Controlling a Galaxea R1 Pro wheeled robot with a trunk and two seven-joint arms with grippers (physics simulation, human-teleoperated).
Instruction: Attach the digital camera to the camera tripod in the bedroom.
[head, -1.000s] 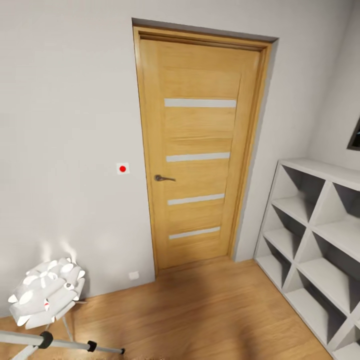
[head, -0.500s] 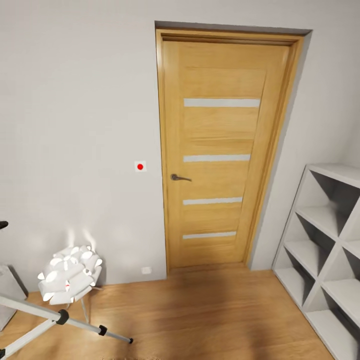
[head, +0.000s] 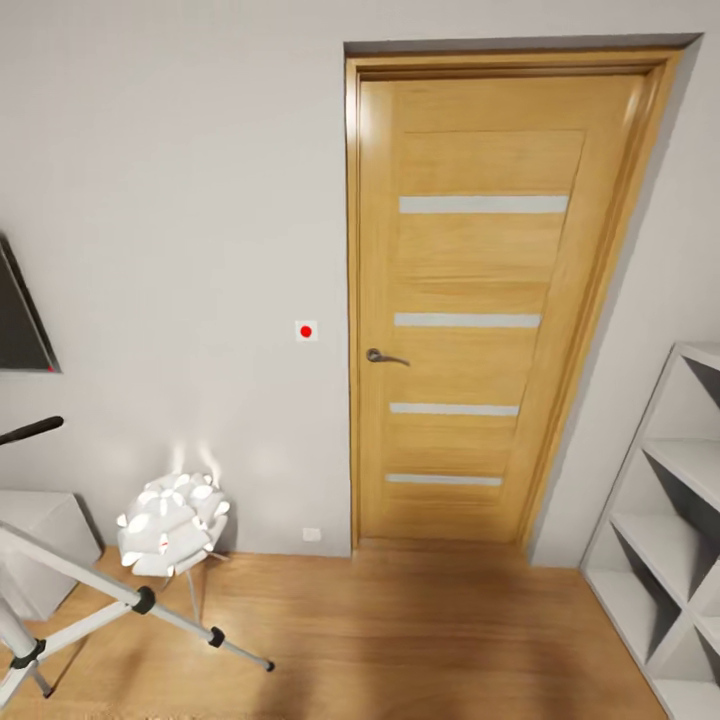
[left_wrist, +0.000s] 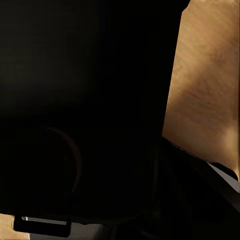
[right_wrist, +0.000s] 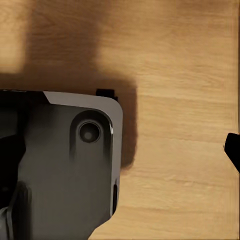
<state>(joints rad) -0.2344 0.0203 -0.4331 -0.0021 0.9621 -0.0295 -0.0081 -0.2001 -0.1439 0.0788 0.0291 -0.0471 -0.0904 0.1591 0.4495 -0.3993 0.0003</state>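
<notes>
The camera tripod (head: 100, 585) stands at the lower left of the head view. Its silver legs with black joints spread over the wood floor, and its black pan handle (head: 30, 431) pokes in from the left edge. The tripod's head is cut off by the frame. In the left wrist view a black boxy body with a round ring on it, the digital camera (left_wrist: 75, 100), sits right against the lens. My left gripper is shut on it, its fingers lost in the dark. The right wrist view looks down on my grey base (right_wrist: 75, 165) and the floor.
A white flower-shaped lamp (head: 170, 522) stands just right of the tripod. A closed wooden door (head: 480, 300) is straight ahead. White cube shelves (head: 670, 520) line the right wall. A dark TV edge (head: 20, 320) and a grey box (head: 40, 530) are at the left.
The head view has swung left: the door and shelves slid right. More of the tripod, its pan handle, the TV edge and the grey box came into the picture.
</notes>
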